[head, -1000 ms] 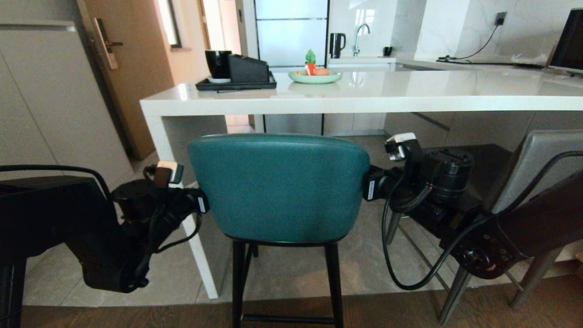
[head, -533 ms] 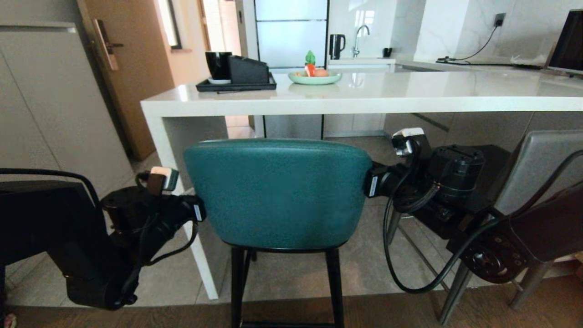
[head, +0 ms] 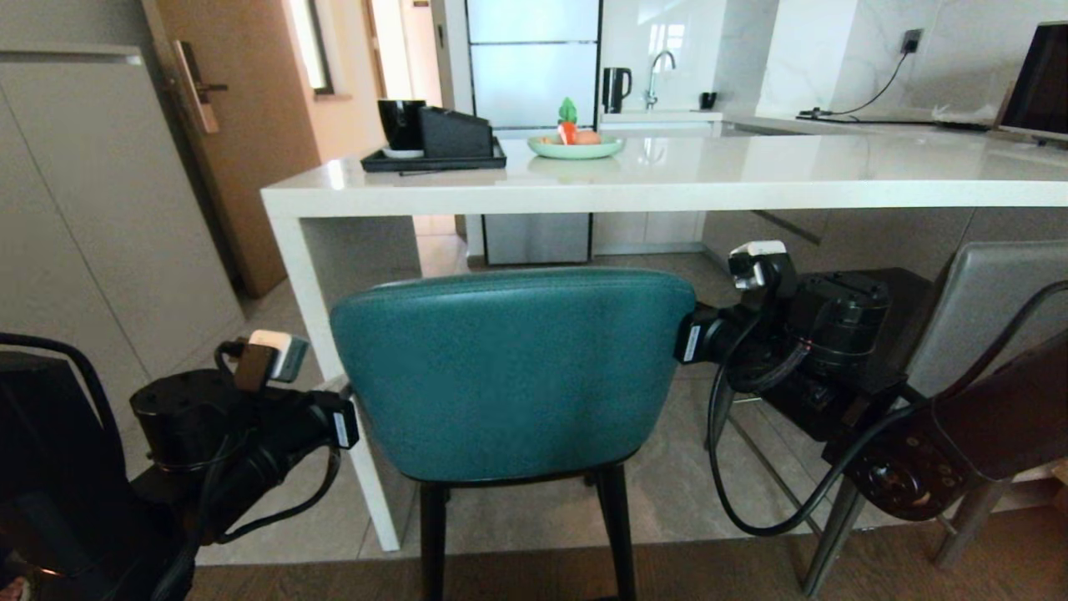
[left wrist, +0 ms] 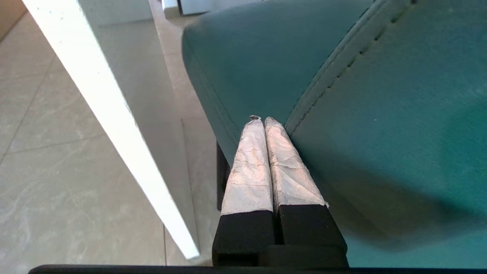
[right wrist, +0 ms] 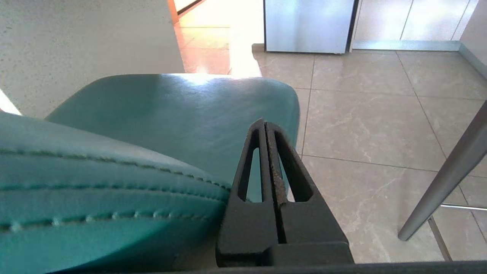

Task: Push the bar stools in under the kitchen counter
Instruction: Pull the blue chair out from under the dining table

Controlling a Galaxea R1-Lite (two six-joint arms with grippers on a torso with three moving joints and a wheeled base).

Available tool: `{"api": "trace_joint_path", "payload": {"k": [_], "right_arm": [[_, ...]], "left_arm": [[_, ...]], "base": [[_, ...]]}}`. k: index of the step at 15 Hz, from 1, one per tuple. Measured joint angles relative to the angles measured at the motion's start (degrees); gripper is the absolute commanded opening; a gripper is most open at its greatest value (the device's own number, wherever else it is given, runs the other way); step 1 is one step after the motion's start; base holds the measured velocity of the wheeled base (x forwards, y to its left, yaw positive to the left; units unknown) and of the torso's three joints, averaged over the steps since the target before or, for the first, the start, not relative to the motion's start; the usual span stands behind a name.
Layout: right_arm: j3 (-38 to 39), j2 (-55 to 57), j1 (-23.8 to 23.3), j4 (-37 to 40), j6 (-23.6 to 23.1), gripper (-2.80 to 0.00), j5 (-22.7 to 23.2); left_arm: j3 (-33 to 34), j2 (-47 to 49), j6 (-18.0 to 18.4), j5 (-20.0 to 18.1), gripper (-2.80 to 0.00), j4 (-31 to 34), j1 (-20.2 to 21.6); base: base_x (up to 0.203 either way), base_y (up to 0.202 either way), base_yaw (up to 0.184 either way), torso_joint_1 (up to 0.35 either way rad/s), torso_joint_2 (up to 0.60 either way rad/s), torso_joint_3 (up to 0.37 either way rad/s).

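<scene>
Evidently drawing the first of two back from the desk. Leftmost, the left end effector (left wrist: 262, 120), fingers clenched on nothing, pressed against the left edge of the teal stool (head: 509, 371)'s curved back, just beside the white side panel (head: 313, 325) of the desk (head: 667, 179). Centre, that stool standing at the desk's left end, seat pointed under the slab, back not yet beneath it. Right of it, the right end effector (right wrist: 265, 125), likewise clenched and empty, braced on the back's right edge. Farthest right, the grey stool (head: 984, 309) standing out from the desk, untouched. Next, probably: a little further back from the desk, keeping the stool off the side panel; afterwards, the grey stool.
</scene>
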Motion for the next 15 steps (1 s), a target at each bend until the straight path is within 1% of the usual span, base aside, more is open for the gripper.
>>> {"api": "trace_joint_path", "payload": {"k": [4,7,9,12,13,15], "right_arm": [[0.48,1.44,0.21,-2.39,-0.13,-2.80,-0.61],[3.47,0.15,2.71,-3.78,-0.77,-2.80,-1.68],[5.54,-2.33,3.88,-3.79,-0.89,-2.80,-1.44],[8.44,-5.88,6.87,-2.71,-0.85,-2.80,-1.13],[9.61,-6.65,6.82,-2.93,-0.74,-2.80,-0.42],[11.52,-7.91,3.48,-3.30,-0.22,-2.80,2.40]], "left_arm": [[0.48,-1.37,-0.09,-0.13,-2.80,0.29,0.13],[-0.37,-0.94,-0.18,-0.28,-2.80,0.20,0.38],[-1.57,0.01,-0.27,-0.08,-2.80,-0.07,0.66],[-2.11,1.34,-0.49,0.27,-2.80,-0.68,1.00],[-2.11,1.52,-0.51,0.17,-2.80,-0.71,1.35],[-2.11,1.69,-0.64,-0.35,-2.80,-0.76,1.97]], "base": [[0.000,0.000,0.000,0.000,0.00,0.000],[0.000,0.000,0.000,0.000,0.00,0.000],[0.000,0.000,0.000,0.000,0.00,0.000],[0.000,0.000,0.000,0.000,0.00,0.000],[0.000,0.000,0.000,0.000,0.00,0.000],[0.000,0.000,0.000,0.000,0.00,0.000]]}}
